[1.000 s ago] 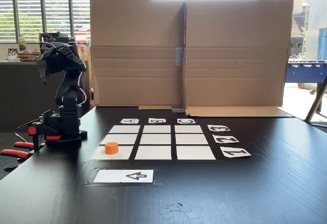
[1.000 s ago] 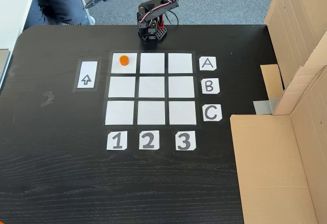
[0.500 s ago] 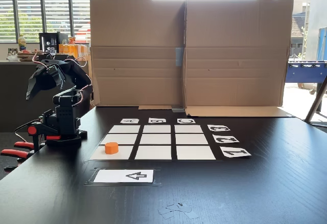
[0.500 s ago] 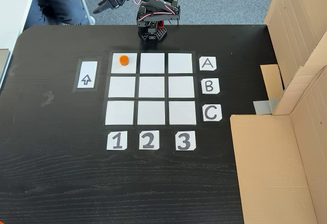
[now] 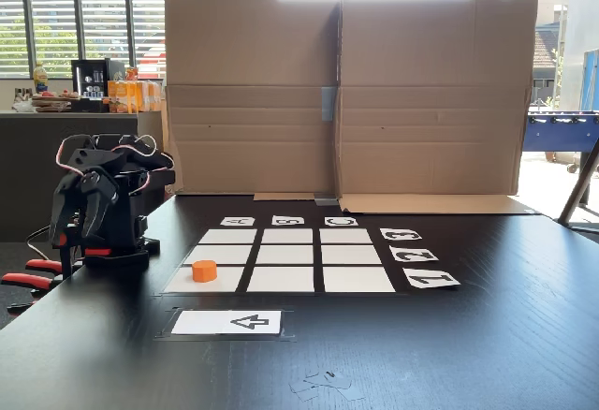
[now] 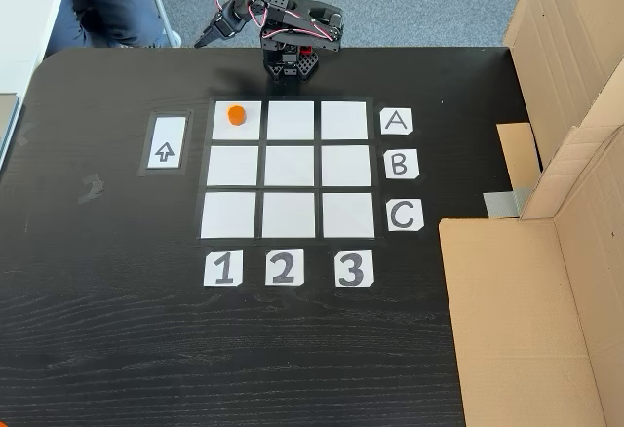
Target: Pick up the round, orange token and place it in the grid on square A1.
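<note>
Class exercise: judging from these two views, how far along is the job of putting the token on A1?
Done: the token sits on square A1, where row A meets column 1. In hand: nothing; the gripper is folded beside the base, off the grid. Left: nothing visible.

Orange token (image 6: 235, 114), a small squat cylinder, standing upright on its flat base on square A1 (image 6: 237, 121), the white corner square where row A meets column 1, toward that square's edge. The grid (image 6: 289, 169) is a 3x3 set of white paper squares with black gaps, lying flat; in the low fixed view the token (image 5: 204, 270) occupies its near-left square
</note>
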Motion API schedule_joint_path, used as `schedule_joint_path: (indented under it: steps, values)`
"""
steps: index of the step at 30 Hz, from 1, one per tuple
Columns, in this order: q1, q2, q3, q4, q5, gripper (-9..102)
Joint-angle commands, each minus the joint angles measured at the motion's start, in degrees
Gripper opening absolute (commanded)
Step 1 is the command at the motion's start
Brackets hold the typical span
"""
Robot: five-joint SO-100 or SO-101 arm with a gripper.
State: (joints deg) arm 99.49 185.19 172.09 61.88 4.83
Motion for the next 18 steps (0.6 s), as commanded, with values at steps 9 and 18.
schedule_joint_path:
  steps: [9, 18]
  values:
    - [1.41, 3.78, 2.99, 0.35, -1.58, 13]
    - [2.46, 5.19, 3.08, 1.05, -1.85, 7]
